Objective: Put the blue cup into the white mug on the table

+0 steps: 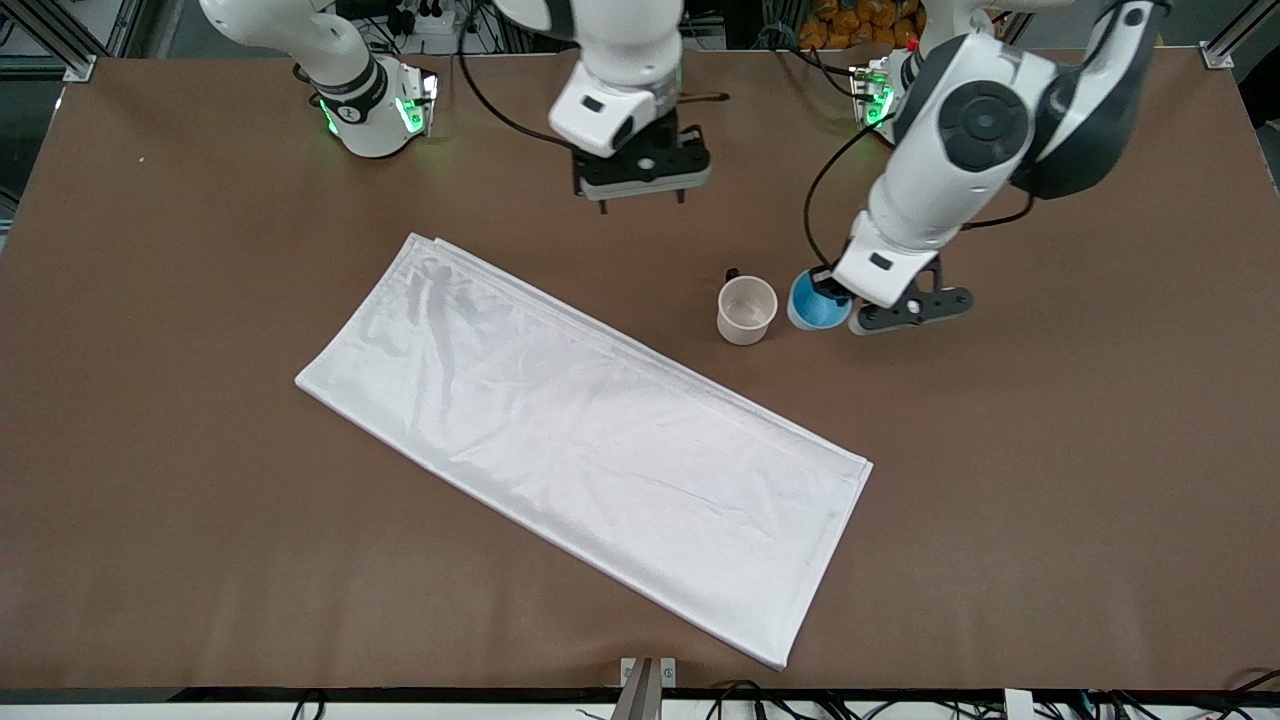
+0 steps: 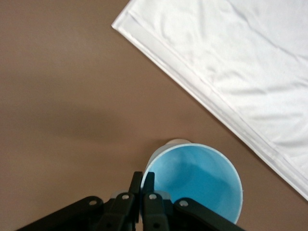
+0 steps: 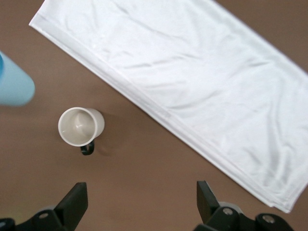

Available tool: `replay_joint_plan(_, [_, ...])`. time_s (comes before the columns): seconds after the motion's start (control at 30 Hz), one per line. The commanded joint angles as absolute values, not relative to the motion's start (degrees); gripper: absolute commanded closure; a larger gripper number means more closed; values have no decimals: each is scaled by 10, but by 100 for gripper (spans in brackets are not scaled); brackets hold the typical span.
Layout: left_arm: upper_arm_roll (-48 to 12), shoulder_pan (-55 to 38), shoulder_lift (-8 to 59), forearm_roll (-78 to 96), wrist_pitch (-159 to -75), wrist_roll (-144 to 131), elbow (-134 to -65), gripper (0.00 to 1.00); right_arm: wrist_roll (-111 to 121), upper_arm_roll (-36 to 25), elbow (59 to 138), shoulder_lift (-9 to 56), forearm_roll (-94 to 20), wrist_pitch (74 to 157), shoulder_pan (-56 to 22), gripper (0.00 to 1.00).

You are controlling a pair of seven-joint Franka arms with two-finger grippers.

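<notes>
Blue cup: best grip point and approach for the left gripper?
Grip the rim wall from above. The blue cup stands upright, mouth open, no handle, so one finger inside and one outside suits it. The left gripper is already shut on the rim that way, beside the white mug.

Sky-blue cup (image 1: pixel 812 303), cream-white mug (image 1: pixel 746 309) with black handle, plain brown table (image 1: pixel 180 400), white cloth (image 1: pixel 590 430).

White cloth (image 1: pixel 585 432) spread flat.
It lies folded into a long rectangle, set diagonally, faintly creased, its lowest corner closest to the front camera.
</notes>
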State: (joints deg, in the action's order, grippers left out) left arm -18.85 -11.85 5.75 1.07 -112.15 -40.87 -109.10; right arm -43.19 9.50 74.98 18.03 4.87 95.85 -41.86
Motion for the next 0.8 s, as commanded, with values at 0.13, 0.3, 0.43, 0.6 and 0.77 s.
replay_joint_plan(0.13, [-190,-171,98,-45,-1149,-490,-1120,100,-333,98,774,96,5,902,-323,0])
replay_joint_plan(0.3, [-190,-192,136,-70,-1163,-526,-1121,100,-279,98,774,73,4,872,-263,0])
replay_joint_plan(0.43, [-190,-206,157,-80,-1170,-545,-1121,100,-243,103,774,56,4,852,-208,0])
replay_joint_plan(0.6, [-190,-208,169,-80,-1179,-548,-1121,100,-221,102,776,33,4,843,-164,0])
replay_joint_plan(0.77, [-190,-209,176,-80,-1190,-548,-1121,100,-182,100,783,16,4,825,-120,0])
